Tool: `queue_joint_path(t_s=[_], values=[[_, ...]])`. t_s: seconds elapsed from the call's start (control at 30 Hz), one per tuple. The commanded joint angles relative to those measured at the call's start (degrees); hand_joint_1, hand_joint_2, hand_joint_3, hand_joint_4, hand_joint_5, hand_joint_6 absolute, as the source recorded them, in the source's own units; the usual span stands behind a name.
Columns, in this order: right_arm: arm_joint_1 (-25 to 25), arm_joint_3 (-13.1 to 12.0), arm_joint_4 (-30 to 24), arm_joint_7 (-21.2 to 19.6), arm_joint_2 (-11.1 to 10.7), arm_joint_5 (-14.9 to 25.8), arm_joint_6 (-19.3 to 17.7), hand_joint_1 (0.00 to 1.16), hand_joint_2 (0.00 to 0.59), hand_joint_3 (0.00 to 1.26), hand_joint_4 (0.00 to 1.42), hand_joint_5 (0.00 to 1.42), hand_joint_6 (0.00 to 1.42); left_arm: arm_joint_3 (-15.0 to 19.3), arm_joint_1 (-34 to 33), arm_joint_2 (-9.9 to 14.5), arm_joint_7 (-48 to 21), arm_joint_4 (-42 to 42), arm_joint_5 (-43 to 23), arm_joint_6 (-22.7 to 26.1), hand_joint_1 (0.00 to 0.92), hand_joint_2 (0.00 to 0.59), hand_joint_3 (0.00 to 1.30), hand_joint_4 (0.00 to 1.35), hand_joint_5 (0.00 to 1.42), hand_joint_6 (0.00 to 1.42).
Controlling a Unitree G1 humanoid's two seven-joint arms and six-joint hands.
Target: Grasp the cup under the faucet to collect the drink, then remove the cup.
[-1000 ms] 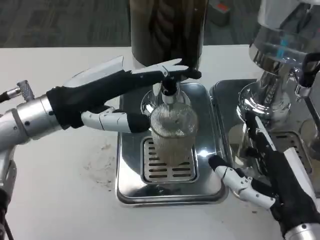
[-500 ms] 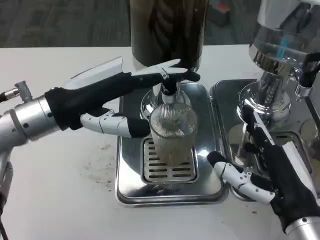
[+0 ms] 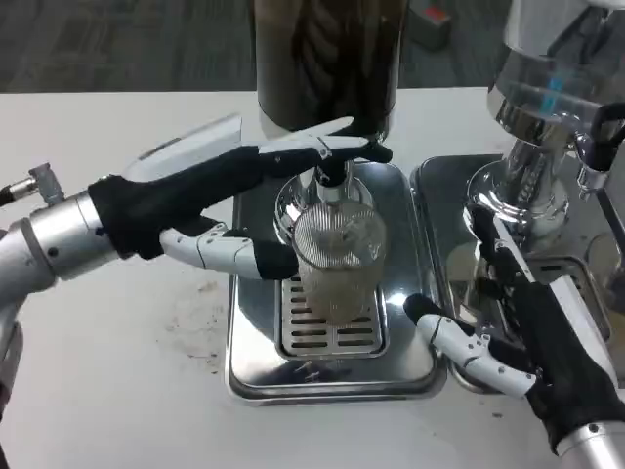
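both my hands are spread, holding nothing: left hand (image 3: 210,200) beside the cup (image 3: 337,259) under the faucet (image 3: 330,176), right hand (image 3: 527,342) apart.

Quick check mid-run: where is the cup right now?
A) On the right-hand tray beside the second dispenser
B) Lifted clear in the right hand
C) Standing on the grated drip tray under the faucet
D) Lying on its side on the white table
C: the cup stands upright on the drip tray, directly below the faucet, with the left hand reaching over the tap from the left.
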Motion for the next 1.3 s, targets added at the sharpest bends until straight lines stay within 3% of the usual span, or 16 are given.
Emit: queue_joint_path(t_s=[0.03,0.97,1.3], values=[[-0.5,-0.2,-0.1,0.3,-0.1,0.4,0.9,0.60,0.220,0.00,0.00,0.00,0.10,-1.6,1.3,0.6,-0.2,0.7,3.0,-1.3,0.000,0.045,0.14,0.02,0.04,0.07],[-0.1,-0.1,-0.1,0.1,0.3,0.5,1.2,0.59,0.225,0.00,0.00,0.00,0.10,-3.6,1.1,2.2,7.5,0.9,7.9,-6.4,0.000,0.048,0.12,0.01,0.03,0.07],[-2.1,0.3,1.1,2.7,-1.4,0.6,1.3,0.59,0.225,0.00,0.00,0.00,0.10,-3.6,1.3,2.4,8.0,0.9,7.7,-6.5,0.000,0.048,0.12,0.01,0.03,0.07]])
